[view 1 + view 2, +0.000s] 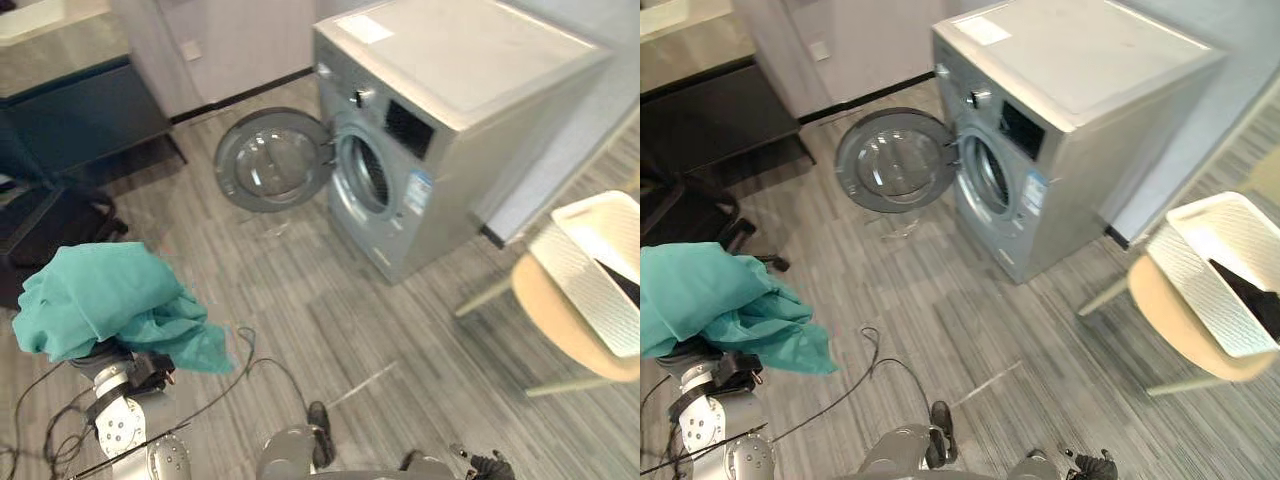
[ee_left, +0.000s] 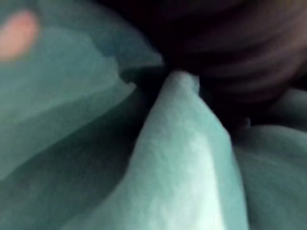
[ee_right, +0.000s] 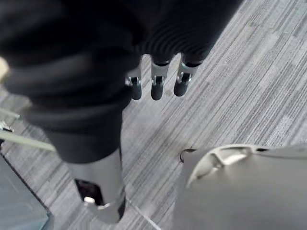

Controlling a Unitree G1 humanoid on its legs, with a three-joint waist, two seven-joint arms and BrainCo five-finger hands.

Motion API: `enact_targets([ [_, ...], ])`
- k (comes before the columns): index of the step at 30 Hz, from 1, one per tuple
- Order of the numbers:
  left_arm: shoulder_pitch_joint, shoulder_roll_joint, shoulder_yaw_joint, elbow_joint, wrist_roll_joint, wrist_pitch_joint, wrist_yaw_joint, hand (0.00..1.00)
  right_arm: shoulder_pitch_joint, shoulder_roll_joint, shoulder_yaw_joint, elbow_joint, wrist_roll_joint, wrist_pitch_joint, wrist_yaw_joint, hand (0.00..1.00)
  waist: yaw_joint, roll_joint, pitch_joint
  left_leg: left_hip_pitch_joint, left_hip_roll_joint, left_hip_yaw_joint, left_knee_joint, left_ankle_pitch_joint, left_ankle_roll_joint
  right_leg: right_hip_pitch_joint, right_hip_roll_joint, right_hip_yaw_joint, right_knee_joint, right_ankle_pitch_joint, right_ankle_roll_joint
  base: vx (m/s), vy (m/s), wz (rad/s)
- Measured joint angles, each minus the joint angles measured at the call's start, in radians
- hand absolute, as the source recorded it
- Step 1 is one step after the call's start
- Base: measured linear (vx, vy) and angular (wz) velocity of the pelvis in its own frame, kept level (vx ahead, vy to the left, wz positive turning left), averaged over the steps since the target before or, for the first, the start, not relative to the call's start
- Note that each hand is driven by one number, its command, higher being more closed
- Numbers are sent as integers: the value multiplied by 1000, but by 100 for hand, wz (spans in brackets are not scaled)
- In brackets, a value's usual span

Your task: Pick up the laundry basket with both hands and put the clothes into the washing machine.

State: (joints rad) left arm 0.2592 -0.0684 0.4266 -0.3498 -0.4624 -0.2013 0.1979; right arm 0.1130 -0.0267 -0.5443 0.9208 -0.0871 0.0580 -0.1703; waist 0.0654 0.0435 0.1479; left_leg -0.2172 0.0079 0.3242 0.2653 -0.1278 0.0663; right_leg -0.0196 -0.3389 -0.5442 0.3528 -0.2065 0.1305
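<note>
A teal garment (image 1: 100, 300) is being carried on the left hand (image 2: 240, 52), bunched up and draped right over it. The fingers are being hidden by the cloth, so whether they are curled into it cannot be told. The right hand (image 3: 157, 84) is being held low over the floor (image 1: 330, 320), fingers hanging loose and nearly straight, with nothing being gripped.

The laundry basket (image 1: 1200, 280) is being held by neither hand. It is resting on a chair (image 1: 555, 320) off to the robot's right, well apart from both hands, with a dark garment (image 1: 1250, 295) lying inside. The loading step is therefore judged to be in hand, with the clothes being taken across piece by piece.

The washing machine (image 1: 440, 110) is waiting ahead, its round door (image 1: 270, 160) swung wide open and the drum mouth (image 1: 368, 175) exposed. For the next move, the bundle is probably going to have to be brought forward and down to that low opening, then pushed past the rim. The corner trailing below the hand is likely going to need gathering so that it is not snagged.

The teal cloth is showing soft, matte and limp, falling in thick folds. The basket is showing as white lattice plastic, rectangular and open-topped. The chair's seat is rounded and beige on pale legs. The machine is a silver-grey box with a flat top, its door a dark ring round a clear domed window. The floor is being seen as grey streaked planks.
</note>
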Motion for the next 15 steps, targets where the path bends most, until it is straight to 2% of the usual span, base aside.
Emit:
enact_targets([
  [1, 4, 0, 0, 7, 0, 0, 0, 100, -6, 0, 1, -2, 0, 0, 1, 0, 1, -3, 2, 12, -15, -1, 4, -15, 3, -3, -23, 5, 35, -6, -8, 260, 207, 16],
  [2, 16, 1, -5, 10, 1, 3, -2, 100, -20, 1, 12, -18, 0, -1, 2, 0, 0, -4, 9, 47, -41, -4, 11, -50, 17, -54, -79, 59, 204, -20, -125, 211, 159, 2],
  [3, 20, 2, -13, 10, 1, 3, -3, 100, -23, 2, 23, -26, 0, -1, 2, 0, -3, -3, 14, 63, -46, -8, 11, -63, 26, -88, -89, 102, 285, -15, -173, 249, 172, 15],
  [4, 32, 4, -36, 10, 1, 3, -3, 100, -24, 9, 58, -35, 1, -4, 4, 0, -19, 0, 21, 94, -46, -29, 9, -78, 35, -148, -60, 198, 434, -31, -176, 173, 88, 25],
  [5, 40, 6, -45, 10, 1, 3, -4, 100, -25, 19, 68, -51, -1, -6, 6, 0, -30, -2, 23, 109, -47, -41, 2, -80, 39, -176, -32, 240, 483, -46, -154, 236, 65, 43],
  [6, 52, 10, -69, 10, 1, 4, -4, 100, -26, 29, 97, -73, -4, -11, 7, 0, -50, -5, 28, 138, -47, -59, -24, -77, 44, -222, 38, 299, 520, -71, -115, 252, 24, 43],
  [7, 54, 15, -86, 10, 1, 6, -8, 100, -25, 41, 115, -85, -4, -13, 12, 0, -57, -7, 29, 155, -48, -71, -40, -68, 31, -252, 86, 327, 503, -86, -98, 318, 0, 47],
  [8, 48, 15, -117, 14, 0, 8, -21, 100, -25, 50, 133, -90, -4, -16, 19, 0, -63, -22, 32, 183, -53, -82, -61, -64, 24, -286, 140, 346, 449, -98, -88, 333, -29, 45],
  [9, 31, 17, -153, 40, -1, 8, -25, 100, -25, 55, 135, -97, -2, -19, 20, 0, -64, -25, 31, 206, -59, -100, -77, -64, 21, -322, 179, 351, 377, -98, -88, 297, -44, 44],
  [11, -13, 17, -205, 85, -3, 10, -25, 100, -29, 54, 134, -122, -2, -21, 21, 0, -80, -16, 36, 226, -60, -139, -85, -71, 8, -372, 205, 351, 262, -88, -95, 285, -58, 62],
  [12, -26, 16, -219, 95, -3, 14, -25, 100, -29, 53, 134, -128, -2, -22, 22, 0, -84, -16, 35, 233, -59, -151, -85, -75, 2, -385, 206, 353, 216, -71, -104, 403, -99, 81],
  [13, -50, 16, -246, 99, -2, 20, -26, 100, -29, 52, 135, -129, -3, -22, 23, 0, -84, -17, 35, 262, -53, -172, -79, -98, -37, -396, 207, 379, 82, 5, -113, 352, -99, 57],
  [14, -53, 17, -250, 101, -2, 20, -26, 100, -28, 52, 137, -128, -3, -22, 23, 0, -84, -19, 34, 275, -49, -175, -72, -107, -53, -390, 207, 383, 42, 38, -113, 452, -161, 57],
  [15, -56, 18, -257, 111, -2, 20, -30, 100, -27, 51, 139, -121, -4, -21, 23, 0, -83, -21, 33, 302, -43, -179, -67, -121, -76, -370, 203, 380, 23, 109, -120, 440, -201, 40],
])
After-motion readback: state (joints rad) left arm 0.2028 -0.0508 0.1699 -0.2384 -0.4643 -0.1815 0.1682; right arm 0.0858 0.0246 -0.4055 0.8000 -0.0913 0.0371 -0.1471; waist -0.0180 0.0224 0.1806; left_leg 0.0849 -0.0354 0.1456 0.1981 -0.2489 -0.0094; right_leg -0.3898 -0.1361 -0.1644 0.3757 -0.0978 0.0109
